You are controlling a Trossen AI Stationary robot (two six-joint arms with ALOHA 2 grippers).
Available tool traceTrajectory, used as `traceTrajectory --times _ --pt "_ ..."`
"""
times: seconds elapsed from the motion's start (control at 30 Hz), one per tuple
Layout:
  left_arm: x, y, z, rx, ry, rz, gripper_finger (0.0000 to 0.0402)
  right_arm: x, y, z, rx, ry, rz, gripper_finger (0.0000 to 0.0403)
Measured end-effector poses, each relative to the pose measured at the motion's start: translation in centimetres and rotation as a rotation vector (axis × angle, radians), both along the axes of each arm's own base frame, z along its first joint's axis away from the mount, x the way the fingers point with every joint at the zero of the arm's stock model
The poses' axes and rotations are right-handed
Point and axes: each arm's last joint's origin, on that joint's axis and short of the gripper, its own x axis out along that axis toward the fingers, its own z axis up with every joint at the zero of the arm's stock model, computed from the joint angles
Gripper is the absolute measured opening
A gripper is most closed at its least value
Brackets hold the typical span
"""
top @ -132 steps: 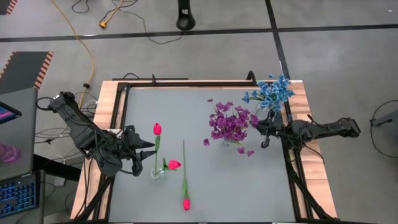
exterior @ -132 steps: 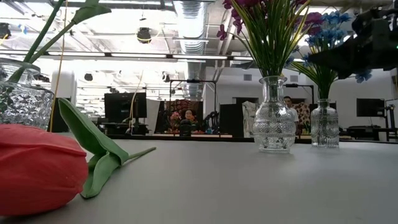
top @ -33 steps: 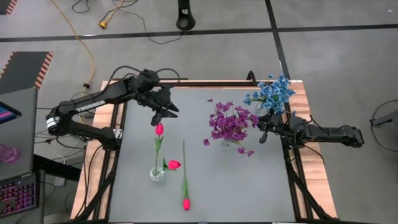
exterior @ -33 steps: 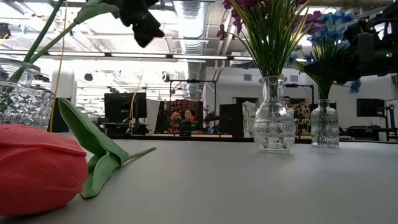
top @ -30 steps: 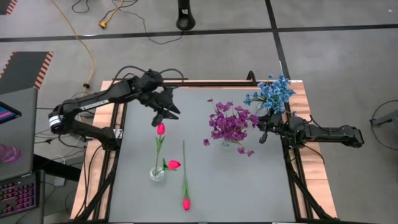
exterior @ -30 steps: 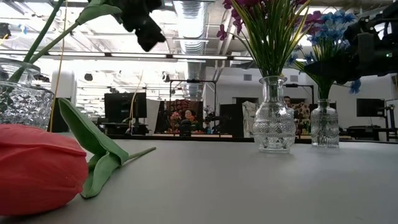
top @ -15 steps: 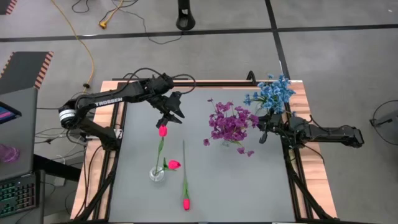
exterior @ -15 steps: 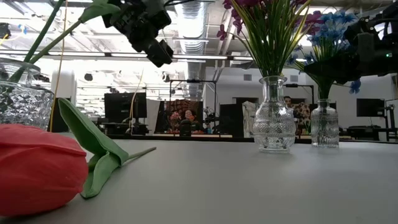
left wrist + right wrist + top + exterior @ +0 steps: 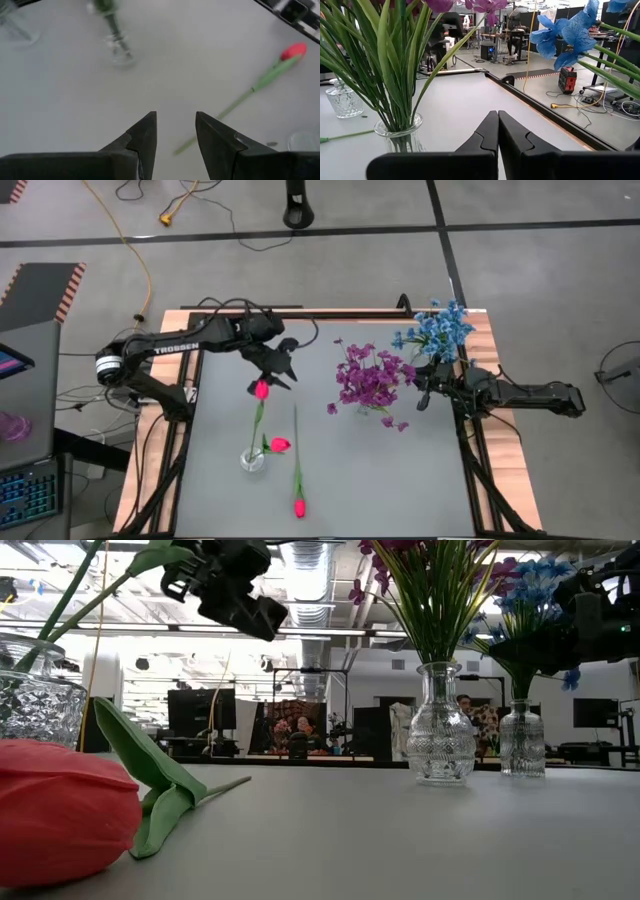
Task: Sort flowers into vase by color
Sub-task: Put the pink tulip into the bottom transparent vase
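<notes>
Cables trail across the floor (image 9: 330, 270) beyond the grey table (image 9: 400, 480), and a laptop (image 9: 25, 420) sits off its left edge. Three glass vases stand on the table: one holds the purple flowers (image 9: 372, 377), one near the far right corner holds the blue flowers (image 9: 436, 330), and a small vase (image 9: 252, 459) holds two pink tulips (image 9: 261, 390). A third tulip (image 9: 299, 507) lies loose beside it. The left gripper (image 9: 283, 372) hovers beside the taller tulip, fingers parted and empty. The right gripper (image 9: 424, 402) waits between the purple and blue bunches, fingers pressed together.
</notes>
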Motion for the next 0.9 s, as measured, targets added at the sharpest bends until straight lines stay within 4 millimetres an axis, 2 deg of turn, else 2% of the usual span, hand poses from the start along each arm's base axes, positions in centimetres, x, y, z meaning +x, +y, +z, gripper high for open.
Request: traceTrajectory --times 0.37,0.63,0.9 --pt "1.3 -1.3 -1.7 0.043 0.007 -0.112 0.0123 0.0 0.0 0.0 0.000 0.000 0.000 0.0033" --pt "3.4 -1.5 -6.2 -0.038 0.156 -0.135 0.0123 0.0 0.0 0.0 0.000 0.000 0.003 0.0033" --pt "5.0 -3.2 -10.0 -0.057 0.254 -0.227 0.0123 0.0 0.0 0.0 0.000 0.001 0.003 0.0033"
